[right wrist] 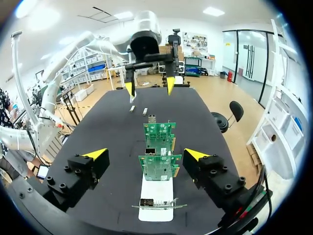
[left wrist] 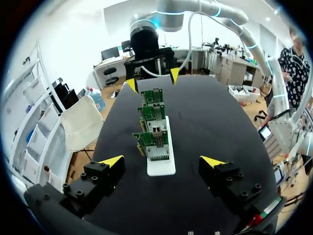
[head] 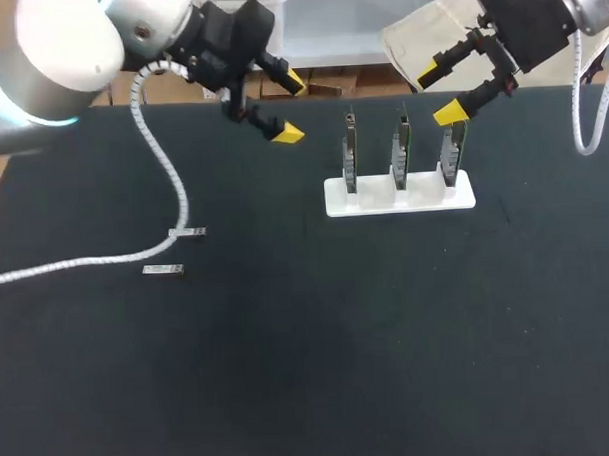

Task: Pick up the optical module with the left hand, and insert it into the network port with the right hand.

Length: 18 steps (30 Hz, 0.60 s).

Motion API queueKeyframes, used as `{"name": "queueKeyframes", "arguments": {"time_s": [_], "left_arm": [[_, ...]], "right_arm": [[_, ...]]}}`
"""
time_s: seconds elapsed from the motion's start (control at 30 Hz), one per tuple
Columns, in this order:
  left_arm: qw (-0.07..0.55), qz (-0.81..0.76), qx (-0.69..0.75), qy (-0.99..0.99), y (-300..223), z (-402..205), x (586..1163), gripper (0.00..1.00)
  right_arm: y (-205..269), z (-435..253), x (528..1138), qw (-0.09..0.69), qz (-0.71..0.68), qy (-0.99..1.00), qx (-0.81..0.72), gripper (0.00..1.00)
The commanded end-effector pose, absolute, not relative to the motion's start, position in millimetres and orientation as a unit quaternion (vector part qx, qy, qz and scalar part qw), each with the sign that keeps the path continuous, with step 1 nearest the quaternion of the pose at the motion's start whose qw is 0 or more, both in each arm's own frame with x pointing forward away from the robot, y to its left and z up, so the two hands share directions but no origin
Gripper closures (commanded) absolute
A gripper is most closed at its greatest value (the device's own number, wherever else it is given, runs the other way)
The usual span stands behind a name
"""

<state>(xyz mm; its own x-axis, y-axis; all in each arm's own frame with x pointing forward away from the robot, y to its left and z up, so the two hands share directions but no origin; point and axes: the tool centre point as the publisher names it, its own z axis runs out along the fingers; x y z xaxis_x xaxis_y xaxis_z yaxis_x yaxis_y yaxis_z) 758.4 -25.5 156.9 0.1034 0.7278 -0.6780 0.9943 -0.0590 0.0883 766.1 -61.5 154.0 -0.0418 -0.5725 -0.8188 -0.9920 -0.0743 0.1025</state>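
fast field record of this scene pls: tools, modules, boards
circuit boards: three, upright in a white holder
optical modules: two, flat on the table, neither one gripped
left tool: open, empty, above the table, left of the white holder
right tool: open, empty, by the rightmost board

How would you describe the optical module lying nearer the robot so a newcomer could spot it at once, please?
On the black table, look away from the white stand of upright circuit boards to the robot's left, where a white cable trails. Two small silvery modules lie there: the wanted module lies clear of the cable, nearer the robot, while its neighbour sits at the cable's bend.
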Motion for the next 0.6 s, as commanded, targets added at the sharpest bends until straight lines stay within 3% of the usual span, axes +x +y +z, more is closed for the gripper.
{"name": "queueKeyframes", "arguments": {"time_s": [0.03,0.3,0.6], "left_arm": [[0.267,-0.215,0.688,0.639,10.5,168.7,734.4,0.0],[0.214,-0.148,0.702,0.663,57.2,160.4,702.4,0.0],[0.103,-0.115,0.718,0.679,93.0,138.6,673.1,0.0]], "right_arm": [[-61.7,153.6,764.8,0.284,0.37,0.619,-0.632,0.0],[-61.7,153.6,764.8,0.284,0.37,0.619,-0.632,0.0],[-61.7,153.6,764.8,0.284,0.37,0.619,-0.632,0.0]]}}
